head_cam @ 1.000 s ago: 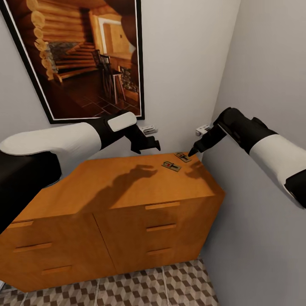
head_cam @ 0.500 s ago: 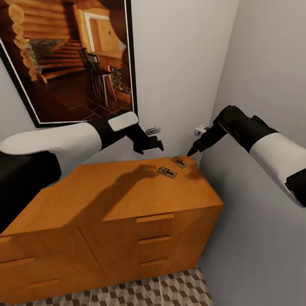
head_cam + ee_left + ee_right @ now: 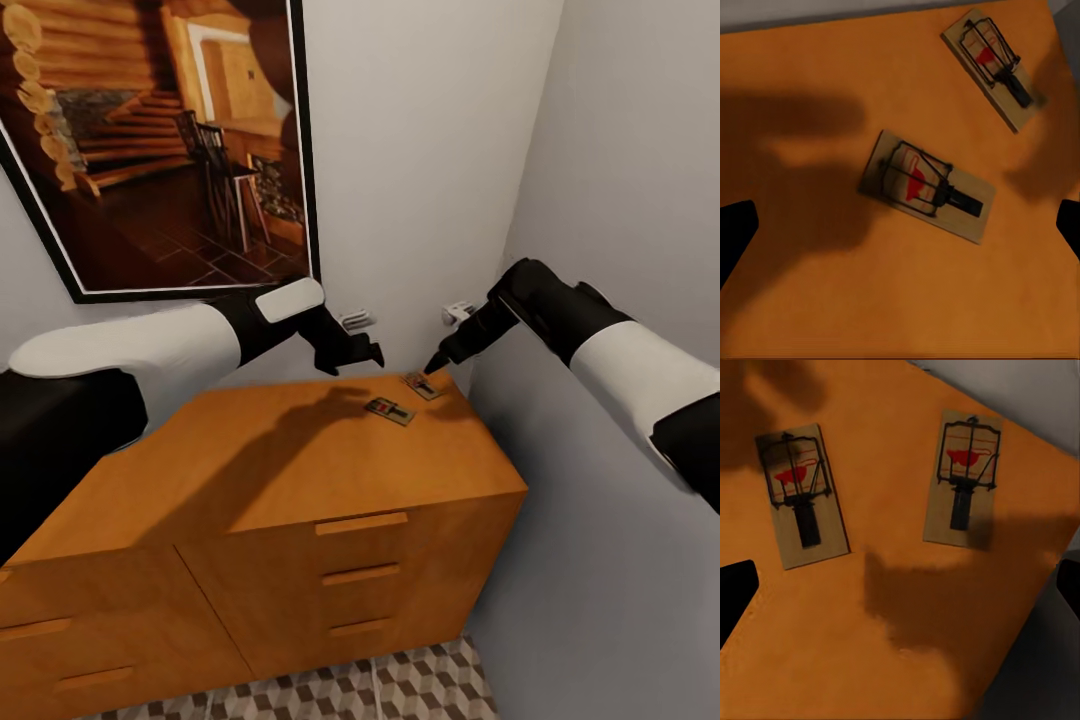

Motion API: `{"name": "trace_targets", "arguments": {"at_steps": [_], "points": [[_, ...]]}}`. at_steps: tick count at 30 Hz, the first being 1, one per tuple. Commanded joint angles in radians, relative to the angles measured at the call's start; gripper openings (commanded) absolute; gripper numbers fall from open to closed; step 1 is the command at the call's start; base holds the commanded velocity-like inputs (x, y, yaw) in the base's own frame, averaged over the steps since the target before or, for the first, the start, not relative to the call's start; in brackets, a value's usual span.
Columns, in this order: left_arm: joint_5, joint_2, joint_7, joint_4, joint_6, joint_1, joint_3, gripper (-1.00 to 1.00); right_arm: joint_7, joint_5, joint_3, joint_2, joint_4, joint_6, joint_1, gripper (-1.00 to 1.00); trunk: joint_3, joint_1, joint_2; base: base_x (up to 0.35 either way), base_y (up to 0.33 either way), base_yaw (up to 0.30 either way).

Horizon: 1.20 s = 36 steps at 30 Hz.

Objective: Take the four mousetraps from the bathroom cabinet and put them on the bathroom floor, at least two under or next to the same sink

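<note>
both jaws spread wide, holding nothing. left gripper point(image 3: 368, 352) hangs above the cabinet point(image 3: 300, 470) top, right gripper point(image 3: 436, 360) just over its back right corner. two mousetraps lie flat there, apart: near mousetrap point(image 3: 390, 410) point(image 3: 928, 185) point(image 3: 800, 493), corner mousetrap point(image 3: 425, 384) point(image 3: 993, 66) point(image 3: 962, 477). orange wood top, arm shadows on it. grey walls meet in a corner, framed picture point(image 3: 160, 140) on the back wall, cube-pattern bathroom floor point(image 3: 400, 685) below the drawers.

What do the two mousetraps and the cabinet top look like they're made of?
Mousetraps: pale tan flat bases, probably wood, with thin dark wire bars and a red mark, seemingly metal. Cabinet: smooth orange-brown top, likely finished wood, matte enough to hold soft shadows.
</note>
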Motion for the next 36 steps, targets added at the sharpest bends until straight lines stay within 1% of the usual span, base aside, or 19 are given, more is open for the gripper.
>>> {"name": "trace_targets", "arguments": {"at_steps": [1,2,7,9,13,18,22,28,36], "points": [[0.01,0.001,0.007,0.0,0.0,0.004,-0.004,1.0,0.004,-0.001,-0.001,0.005,-0.008,0.01,-0.007,1.0,-0.001,0.0,-0.001,0.0,0.0,0.0],[0.009,0.002,0.006,0.0,0.001,0.01,-0.004,1.0,0.004,-0.006,-0.007,0.01,-0.013,0.016,-0.013,1.0,-0.001,0.0,-0.001,0.0,0.0,0.0],[0.008,0.005,0.005,0.003,0.002,0.038,-0.004,1.0,-0.003,-0.039,0.02,0.039,-0.026,0.046,-0.041,1.0,-0.001,0.0,-0.001,0.0,0.0,0.0],[0.007,0.006,0.005,0.004,0.002,0.05,-0.004,1.0,-0.004,-0.052,0.018,0.05,-0.026,0.05,-0.045,1.0,-0.001,0.0,-0.001,0.0,0.0,0.0],[0.007,0.007,0.004,0.006,0.003,0.056,-0.005,1.0,-0.006,-0.077,-0.002,0.073,-0.024,0.055,-0.047,1.0,-0.001,0.0,-0.001,0.0,0.0,0.0],[0.007,0.009,0.005,0.008,0.003,0.057,-0.006,1.0,-0.009,-0.083,-0.031,0.101,-0.021,0.059,-0.048,1.0,-0.001,0.0,-0.001,0.0,0.0,0.0],[0.007,0.015,0.005,0.009,0.003,0.057,-0.007,1.0,-0.022,-0.085,-0.053,0.124,-0.005,0.061,-0.048,1.0,-0.001,0.0,-0.001,0.0,0.0,0.0],[0.007,0.021,0.005,0.01,0.003,0.057,-0.007,1.0,-0.055,-0.086,-0.087,0.131,0.028,0.062,-0.048,1.0,-0.001,0.0,-0.001,0.0,0.0,0.0],[0.008,0.022,0.005,0.01,0.004,0.057,-0.007,1.0,-0.1,-0.086,-0.131,0.132,0.071,0.062,-0.048,1.0,-0.001,0.0,-0.001,0.0,0.0,0.0]]}}
